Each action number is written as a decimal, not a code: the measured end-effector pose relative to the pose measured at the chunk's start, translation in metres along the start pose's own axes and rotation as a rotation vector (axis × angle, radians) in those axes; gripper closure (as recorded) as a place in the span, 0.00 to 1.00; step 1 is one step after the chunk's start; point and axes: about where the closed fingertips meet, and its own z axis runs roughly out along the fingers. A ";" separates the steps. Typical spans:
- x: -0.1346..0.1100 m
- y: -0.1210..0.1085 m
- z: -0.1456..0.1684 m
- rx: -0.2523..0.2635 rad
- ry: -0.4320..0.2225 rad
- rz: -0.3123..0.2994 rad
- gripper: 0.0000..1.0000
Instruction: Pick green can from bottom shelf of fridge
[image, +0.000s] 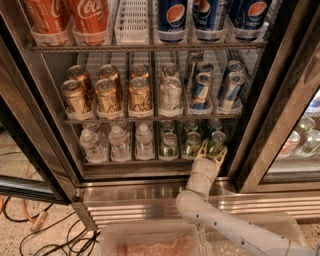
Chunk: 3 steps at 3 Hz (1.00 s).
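I see my gripper (211, 154) at the near right edge of the wire bottom shelf (130, 162) in the steel fridge (150, 192), its pale fingers (201, 150) spread open and empty just before the rightmost shiny green can (216, 140), clear water bottles (119, 142) standing left, gold cans (107, 95) above.
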 end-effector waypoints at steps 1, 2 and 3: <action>0.002 -0.008 0.008 0.025 0.006 -0.003 0.56; 0.002 -0.009 0.008 0.026 0.006 -0.003 0.79; 0.002 -0.010 0.007 0.027 0.006 -0.005 1.00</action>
